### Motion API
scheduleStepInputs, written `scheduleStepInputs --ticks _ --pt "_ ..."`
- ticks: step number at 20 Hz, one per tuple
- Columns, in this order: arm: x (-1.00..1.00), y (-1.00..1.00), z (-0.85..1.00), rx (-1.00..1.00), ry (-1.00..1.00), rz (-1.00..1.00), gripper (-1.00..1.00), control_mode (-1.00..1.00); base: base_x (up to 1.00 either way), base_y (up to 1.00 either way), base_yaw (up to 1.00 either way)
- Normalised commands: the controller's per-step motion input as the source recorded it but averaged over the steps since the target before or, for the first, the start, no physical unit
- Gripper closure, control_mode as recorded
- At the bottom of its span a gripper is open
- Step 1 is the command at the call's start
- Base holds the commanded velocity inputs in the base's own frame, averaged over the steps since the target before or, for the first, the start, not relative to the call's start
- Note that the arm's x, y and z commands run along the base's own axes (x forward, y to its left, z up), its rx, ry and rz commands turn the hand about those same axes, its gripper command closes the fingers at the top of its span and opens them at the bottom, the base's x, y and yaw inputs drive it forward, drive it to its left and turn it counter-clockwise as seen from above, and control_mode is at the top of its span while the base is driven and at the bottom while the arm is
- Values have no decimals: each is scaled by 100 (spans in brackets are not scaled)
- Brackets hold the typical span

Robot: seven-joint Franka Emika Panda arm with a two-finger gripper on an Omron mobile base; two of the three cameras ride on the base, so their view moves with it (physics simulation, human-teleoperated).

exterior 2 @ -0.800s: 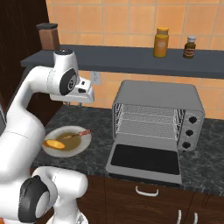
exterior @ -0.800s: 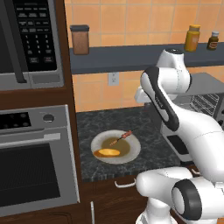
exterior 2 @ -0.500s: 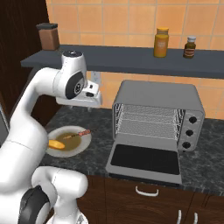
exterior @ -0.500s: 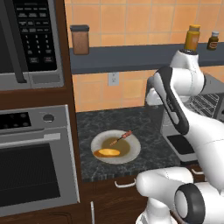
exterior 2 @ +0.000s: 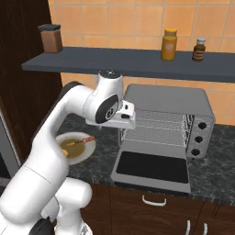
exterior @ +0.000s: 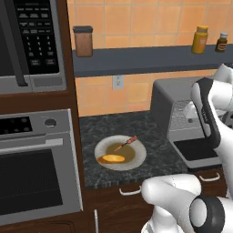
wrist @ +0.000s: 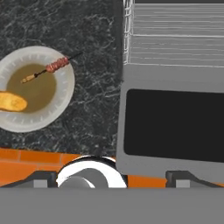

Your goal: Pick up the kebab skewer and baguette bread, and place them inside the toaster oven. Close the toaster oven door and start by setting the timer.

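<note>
Fingers [wrist: 111,178] stand wide apart and hold nothing, poised above the dark worktop [wrist: 94,65]. Kebab skewer [wrist: 51,67] and baguette bread [wrist: 12,101] lie on the white plate [wrist: 65,89] — skewer across the middle, loaf at the rim. Just beside it, the toaster oven [exterior 2: 176,121] has its door [exterior 2: 153,170] folded down flat — wire racks showing.

Bare dark counter [wrist: 94,87] left of centre in the hand view separates the plate [wrist: 61,105] at far left from the dropped toaster oven door [wrist: 173,127].
</note>
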Motion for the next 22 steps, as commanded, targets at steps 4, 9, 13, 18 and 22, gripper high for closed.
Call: scheduleStepInputs --ticks 4,9,13,18,22 --pt "1 -73 -21 0 -3 0 -100 -100 0 0 0" --pt "33 -47 -19 0 -7 -1 -100 -100 0 0 0" --pt "51 -49 -20 0 -7 -3 -100 -100 0 0 0" --pt "55 -54 -22 0 -6 -5 -100 -100 0 0 0" --pt "60 -43 -29 0 -15 -4 -100 -100 0 0 0"
